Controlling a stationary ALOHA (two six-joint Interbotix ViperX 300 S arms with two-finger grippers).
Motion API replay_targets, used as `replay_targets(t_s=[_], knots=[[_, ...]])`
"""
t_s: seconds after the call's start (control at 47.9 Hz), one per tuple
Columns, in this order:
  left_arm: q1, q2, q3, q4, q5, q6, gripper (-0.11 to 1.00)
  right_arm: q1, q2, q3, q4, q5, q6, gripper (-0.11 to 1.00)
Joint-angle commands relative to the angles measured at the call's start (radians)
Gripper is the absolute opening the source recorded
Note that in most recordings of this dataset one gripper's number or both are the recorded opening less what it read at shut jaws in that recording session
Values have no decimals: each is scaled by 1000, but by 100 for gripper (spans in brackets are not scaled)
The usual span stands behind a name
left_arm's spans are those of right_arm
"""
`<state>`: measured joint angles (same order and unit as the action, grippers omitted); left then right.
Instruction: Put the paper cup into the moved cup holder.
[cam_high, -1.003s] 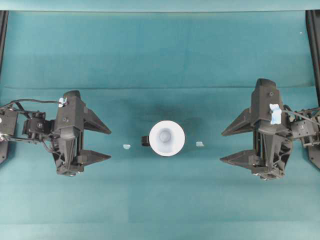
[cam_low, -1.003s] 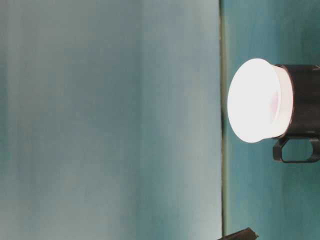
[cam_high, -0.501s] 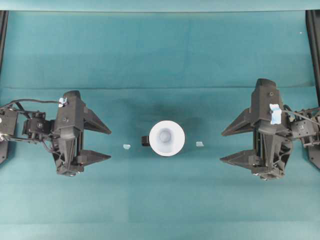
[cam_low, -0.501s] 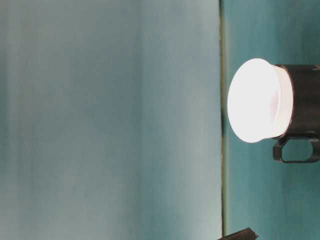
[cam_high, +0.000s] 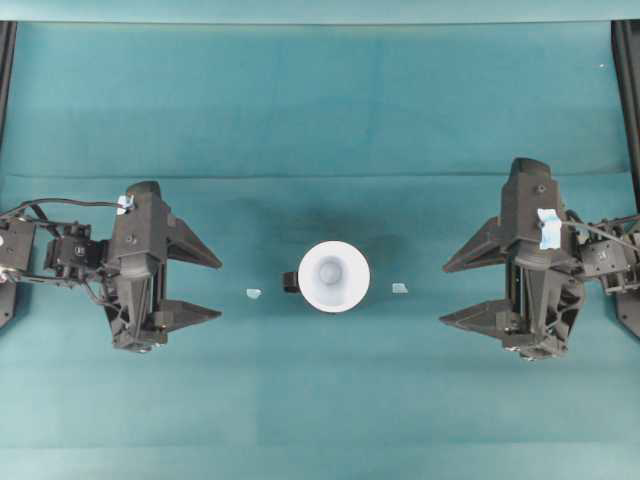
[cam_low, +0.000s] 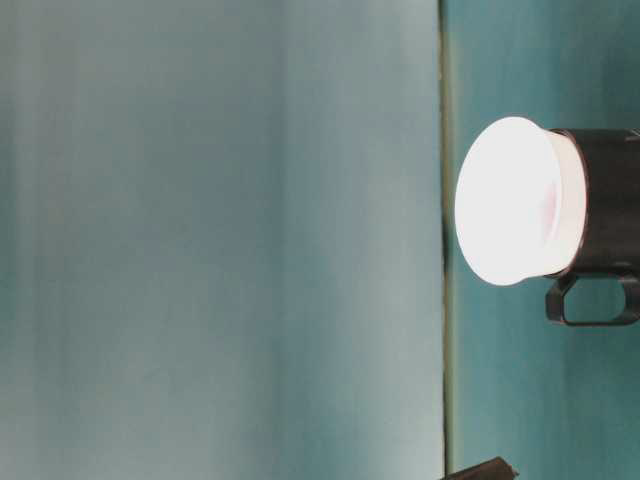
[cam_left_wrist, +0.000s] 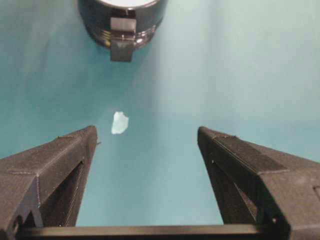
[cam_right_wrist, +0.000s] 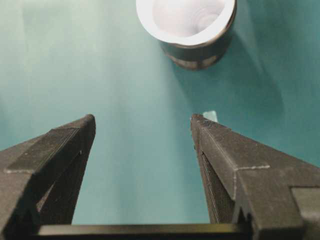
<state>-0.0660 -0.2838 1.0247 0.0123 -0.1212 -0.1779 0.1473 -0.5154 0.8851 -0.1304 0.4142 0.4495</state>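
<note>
Overhead view: teal table (cam_high: 320, 100) w/ two black robot arms facing each other across the middle. White paper cup (cam_high: 333, 276) sits inside the black cup holder (cam_high: 291, 283) at table centre; only the holder's short handle pokes out on the cup's left side. Cup upright, rim up, nothing touching it.

Left gripper (cam_high: 208, 284) is at the left, jaws spread wide, empty, well apart from the cup. Right gripper (cam_high: 456, 290) is at the right, jaws also spread, empty, well apart from the cup. Both point toward the centre.

Two small pale scraps lie on the cloth: one scrap (cam_high: 253, 293) btwn left gripper and the handle, another scrap (cam_high: 400, 288) btwn cup and right gripper.

Table-level view is turned sideways: cup (cam_low: 510, 200) glows bright white, its rim flaring out past the holder (cam_low: 610, 200), handle loop showing below.

Left wrist view: black fingers (cam_left_wrist: 55, 165) frame bare cloth, holder's base and handle (cam_left_wrist: 121, 47) ahead, scrap near the one finger.

Right wrist view: open fingers (cam_right_wrist: 240, 165), cup seated in holder ahead at the top.
</note>
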Motion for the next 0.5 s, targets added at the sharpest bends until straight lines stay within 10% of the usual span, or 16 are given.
replay_targets(t_s=[0.0,0.48], knots=[[-3,-6,-8,2,-5,-2,85,2,-3,-6,-3,-8,-9,66],[-3,-5,-8,2,-5,0,85,2,-3,0,-3,-8,-6,66]])
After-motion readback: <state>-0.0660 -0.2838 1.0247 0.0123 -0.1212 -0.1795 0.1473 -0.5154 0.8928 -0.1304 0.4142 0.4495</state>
